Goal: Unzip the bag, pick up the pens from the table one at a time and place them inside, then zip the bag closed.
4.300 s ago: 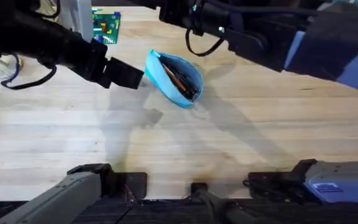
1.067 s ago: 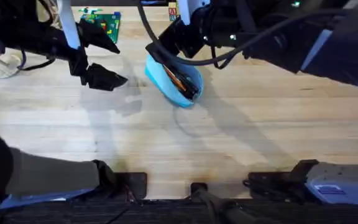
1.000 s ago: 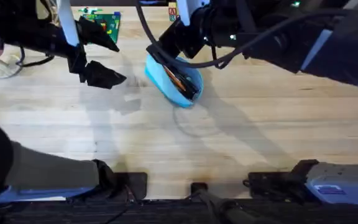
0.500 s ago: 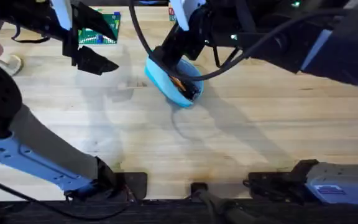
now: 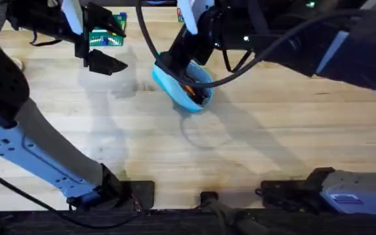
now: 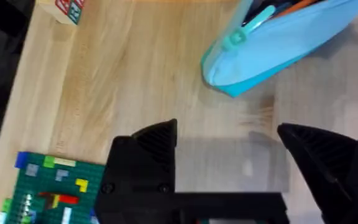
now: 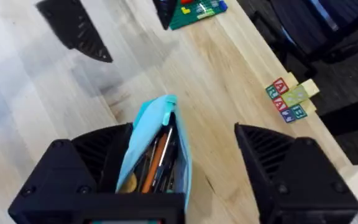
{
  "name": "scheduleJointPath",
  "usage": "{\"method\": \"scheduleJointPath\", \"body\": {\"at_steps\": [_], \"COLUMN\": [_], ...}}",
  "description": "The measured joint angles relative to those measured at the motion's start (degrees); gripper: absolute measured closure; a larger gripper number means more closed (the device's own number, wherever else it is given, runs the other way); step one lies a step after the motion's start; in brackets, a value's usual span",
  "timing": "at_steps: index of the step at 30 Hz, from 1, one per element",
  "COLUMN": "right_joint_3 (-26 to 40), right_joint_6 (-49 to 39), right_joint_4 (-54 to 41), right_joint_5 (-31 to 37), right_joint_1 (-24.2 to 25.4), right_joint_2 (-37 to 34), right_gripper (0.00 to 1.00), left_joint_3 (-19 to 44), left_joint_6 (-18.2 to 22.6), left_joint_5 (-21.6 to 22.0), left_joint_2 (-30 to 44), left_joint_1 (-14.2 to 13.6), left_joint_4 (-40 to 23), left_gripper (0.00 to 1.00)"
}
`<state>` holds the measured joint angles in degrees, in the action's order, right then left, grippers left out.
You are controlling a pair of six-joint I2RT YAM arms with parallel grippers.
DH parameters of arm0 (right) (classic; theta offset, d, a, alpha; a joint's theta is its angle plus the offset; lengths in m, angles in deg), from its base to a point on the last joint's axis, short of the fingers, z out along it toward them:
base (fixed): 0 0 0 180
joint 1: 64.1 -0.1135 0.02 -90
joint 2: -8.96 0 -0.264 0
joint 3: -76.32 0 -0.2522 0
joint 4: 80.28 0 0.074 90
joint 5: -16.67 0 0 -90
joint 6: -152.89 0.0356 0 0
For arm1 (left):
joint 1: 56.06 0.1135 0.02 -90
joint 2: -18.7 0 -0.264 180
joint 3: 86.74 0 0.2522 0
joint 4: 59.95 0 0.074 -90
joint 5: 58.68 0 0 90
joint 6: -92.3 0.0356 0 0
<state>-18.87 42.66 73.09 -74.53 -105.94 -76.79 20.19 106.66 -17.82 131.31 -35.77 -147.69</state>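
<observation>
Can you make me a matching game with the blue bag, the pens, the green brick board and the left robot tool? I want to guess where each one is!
Things:
1. bag
2. pens
3. green brick board
4. left tool

Places or states:
A. inside the unzipped pouch
B. open, holding nothing, above the bare table
C. lying on the table under the right tool
D. at the table's far left edge

Pairs: 1-C, 2-A, 3-D, 4-B
</observation>
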Motion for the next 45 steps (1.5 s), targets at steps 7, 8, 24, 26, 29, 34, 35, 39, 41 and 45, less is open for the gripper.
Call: {"method": "scheduleJointPath", "body": {"at_steps": [7, 8, 24, 26, 29, 34, 35, 39, 41, 45], "right_joint_3": [0.0, 0.0, 5.6, 6.9, 8.5, 12.6, 13.5, 17.0, 18.2, 20.1], "right_joint_6": [1.9, 2.8, 5.7, 5.7, 5.7, 5.6, 5.6, 5.2, 5.2, 5.2], "right_joint_4": [-2.6, -3.5, -12.8, -13.7, -15.8, -20.5, -21.2, -24.3, -25.4, -26.5], "right_joint_5": [-3.0, -3.4, -5.3, -5.3, -5.3, -5.0, -4.9, -4.6, -4.4, -4.4], "right_joint_1": [-0.1, -0.1, -1.5, -1.5, -1.5, -1.5, -1.5, -1.6, -1.6, -1.8], "right_joint_2": [0.0, 0.0, 0.0, 0.0, 0.0, -0.5, -0.9, -3.2, -4.5, -6.7], "right_gripper": [0.005, 0.005, 0.005, 0.005, 0.005, 0.005, 0.005, 0.005, 0.005, 0.005], "left_joint_3": [0.0, 0.0, 0.0, 0.0, 0.0, 0.0, 0.0, 0.0, 0.0, 0.0], "left_joint_6": [0.3, 0.3, 0.3, 0.3, 0.3, 0.3, 0.3, 0.3, 0.3, 0.3], "left_joint_5": [-4.3, -4.7, -6.7, -6.7, -6.8, -6.8, -6.8, -6.8, -6.8, -6.8], "left_joint_2": [2.7, 2.9, 3.1, 3.1, 3.1, 3.1, 3.1, 3.1, 3.1, 3.1], "left_joint_1": [0.0, 0.0, 0.0, 0.0, 0.0, 0.0, 0.0, 0.0, 0.0, 0.0], "left_joint_4": [2.9, 2.9, 3.3, 3.3, 3.3, 3.3, 3.3, 3.3, 3.3, 3.3], "left_gripper": [0.008, 0.008, 0.008, 0.008, 0.008, 0.008, 0.008, 0.008, 0.008, 0.007]}}
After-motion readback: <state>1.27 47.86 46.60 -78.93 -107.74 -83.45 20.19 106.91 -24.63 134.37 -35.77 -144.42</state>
